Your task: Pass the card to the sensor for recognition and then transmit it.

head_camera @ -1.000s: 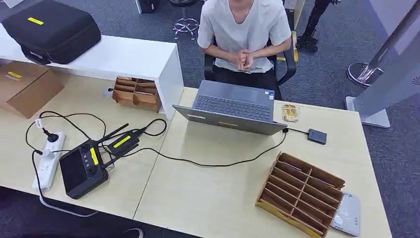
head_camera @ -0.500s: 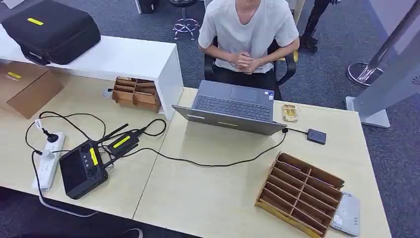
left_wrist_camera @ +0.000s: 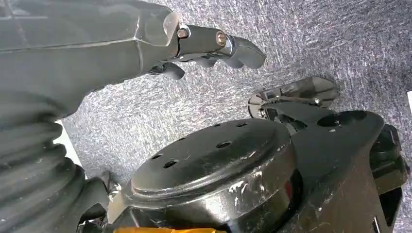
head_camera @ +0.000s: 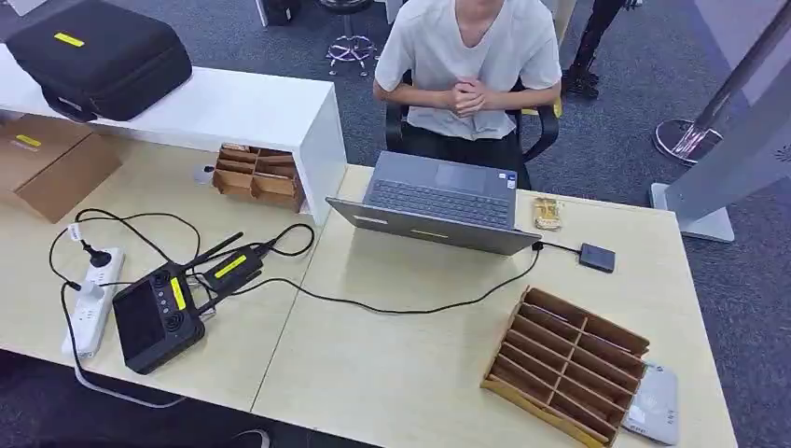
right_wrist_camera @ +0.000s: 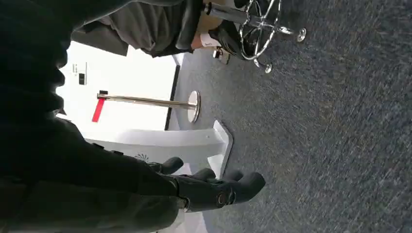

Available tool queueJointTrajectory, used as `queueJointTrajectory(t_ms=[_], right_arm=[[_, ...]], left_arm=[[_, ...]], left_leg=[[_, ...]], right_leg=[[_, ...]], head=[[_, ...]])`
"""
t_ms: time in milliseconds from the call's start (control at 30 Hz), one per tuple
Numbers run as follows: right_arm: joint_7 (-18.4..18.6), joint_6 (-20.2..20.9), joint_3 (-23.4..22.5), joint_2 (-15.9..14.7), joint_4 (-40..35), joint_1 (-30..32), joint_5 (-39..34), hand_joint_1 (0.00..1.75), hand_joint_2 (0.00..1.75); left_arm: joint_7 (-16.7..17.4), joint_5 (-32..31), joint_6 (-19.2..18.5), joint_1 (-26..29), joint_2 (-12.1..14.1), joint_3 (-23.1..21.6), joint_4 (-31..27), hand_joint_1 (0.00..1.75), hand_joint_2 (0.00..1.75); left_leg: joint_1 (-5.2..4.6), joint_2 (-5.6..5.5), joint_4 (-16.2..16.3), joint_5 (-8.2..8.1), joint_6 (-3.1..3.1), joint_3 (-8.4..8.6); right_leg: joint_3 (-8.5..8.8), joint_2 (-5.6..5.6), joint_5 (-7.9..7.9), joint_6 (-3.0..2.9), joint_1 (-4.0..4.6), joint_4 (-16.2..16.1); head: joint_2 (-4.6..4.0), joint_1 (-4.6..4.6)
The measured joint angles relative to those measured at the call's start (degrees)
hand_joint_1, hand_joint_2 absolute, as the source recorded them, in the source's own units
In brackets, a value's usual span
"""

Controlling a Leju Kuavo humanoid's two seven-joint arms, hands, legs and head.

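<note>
Nothing shifting since a second ago but the seated person's clasped hands (head_camera: 466,95) lifting at upper centre, left hand (left_wrist_camera: 214,46) and right hand (right_wrist_camera: 214,189) hanging loosely open and empty, sensor (head_camera: 653,411) lying at the tabletop's (head_camera: 401,364) lower right, card's whereabouts impossible to tell.

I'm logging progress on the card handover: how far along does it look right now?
Done: nothing visible settles it. In hand: nothing; the left hand and right hand hang over carpet, holding no card. The slotted wooden tray, pale reader pad and seated person wait at the table. This fits either before pickup or after handover.
</note>
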Motion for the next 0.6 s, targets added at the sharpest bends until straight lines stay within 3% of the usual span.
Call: queueJointTrajectory(t_ms=[200, 600], right_arm=[[0.13, 0.28, 0.00, 1.68, -0.15, -0.26, 0.02, 0.00, 1.75], [0.13, 0.28, 0.00, 2.25, -0.15, -0.36, 0.02, 0.00, 1.75]], left_arm=[[0.09, 0.04, -0.07, -0.04, 0.09, 0.00, 0.00, 0.00, 1.75], [0.11, 0.04, -0.09, -0.07, 0.13, 0.00, 0.00, 0.00, 1.75]], left_leg=[[-0.01, 0.00, 0.00, 0.00, 0.00, 0.02], [-0.01, 0.01, 0.00, 0.00, 0.00, 0.02]], right_leg=[[0.01, 0.00, 0.00, 0.00, -0.01, 0.00], [0.01, 0.00, 0.00, 0.00, -0.01, 0.00]], head=[[0.00, 0.04], [0.00, 0.04]])
